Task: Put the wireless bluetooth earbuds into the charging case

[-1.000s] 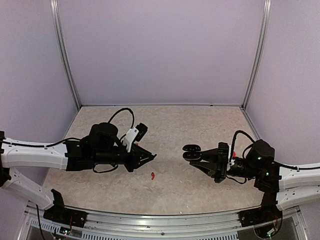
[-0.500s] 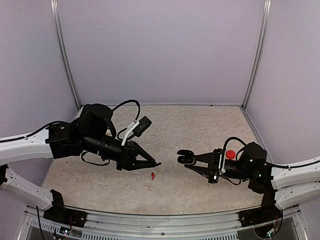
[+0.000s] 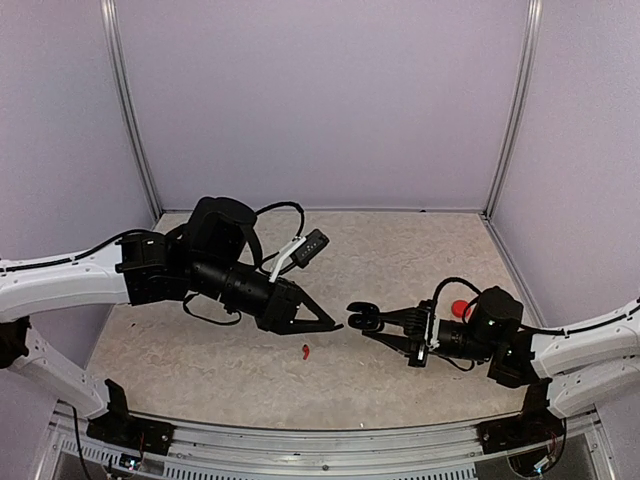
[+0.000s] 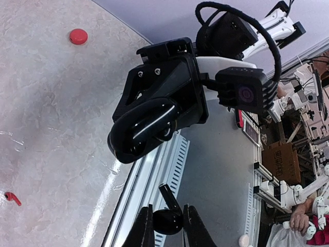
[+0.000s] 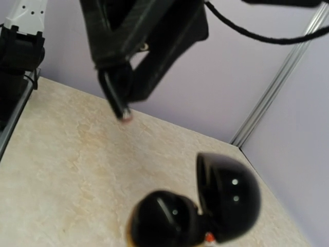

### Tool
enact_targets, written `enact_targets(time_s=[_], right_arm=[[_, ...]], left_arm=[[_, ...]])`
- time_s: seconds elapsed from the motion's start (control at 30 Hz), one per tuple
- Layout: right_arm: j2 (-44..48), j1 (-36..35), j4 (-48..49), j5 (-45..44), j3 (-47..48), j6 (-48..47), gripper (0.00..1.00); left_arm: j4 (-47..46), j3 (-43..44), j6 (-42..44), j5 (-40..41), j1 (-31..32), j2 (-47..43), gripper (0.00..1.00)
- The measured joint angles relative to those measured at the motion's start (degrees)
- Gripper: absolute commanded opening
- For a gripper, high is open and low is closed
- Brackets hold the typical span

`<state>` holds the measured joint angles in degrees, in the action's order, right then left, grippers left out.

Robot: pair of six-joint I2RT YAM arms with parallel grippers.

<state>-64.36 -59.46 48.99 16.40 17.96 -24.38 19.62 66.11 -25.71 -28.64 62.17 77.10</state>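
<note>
My left gripper (image 3: 331, 326) is shut on a black earbud (image 4: 168, 220), whose stem sticks up between the fingers. My right gripper (image 3: 378, 322) is shut on the black charging case (image 3: 360, 317), held above the table with its lid hinged open (image 5: 226, 203). The two gripper tips face each other a small gap apart. In the right wrist view the earbud's stem (image 5: 116, 99) hangs above and left of the case. A red earbud (image 3: 305, 351) lies on the table below the left gripper's tip, and shows too in the left wrist view (image 4: 11, 197).
A small red round piece (image 3: 460, 309) lies on the table behind the right wrist and also appears as a red disc (image 4: 78, 36). The marbled table (image 3: 380, 250) is walled by lilac panels, with a metal rail (image 3: 330, 440) along the near edge.
The left arm has risen and swung right with its earbud. The right gripper has reached left with the case, so the gap between them has narrowed. The red round piece has come into view.
</note>
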Motion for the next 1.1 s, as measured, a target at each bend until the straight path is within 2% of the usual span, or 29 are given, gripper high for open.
enact_targets(time_s=[0.4,1.1], right_arm=[[-1.44,-0.55,0.72,-0.98,0.09,-0.24,0.00],[-4.85,-1.20,1.20,-2.19,1.95,-1.05,0.00]], left_arm=[[3.37,4.70,-5.64,2.47,-0.48,4.33,0.12],[7.26,6.62,-7.06,4.70,-1.49,6.69,0.10]])
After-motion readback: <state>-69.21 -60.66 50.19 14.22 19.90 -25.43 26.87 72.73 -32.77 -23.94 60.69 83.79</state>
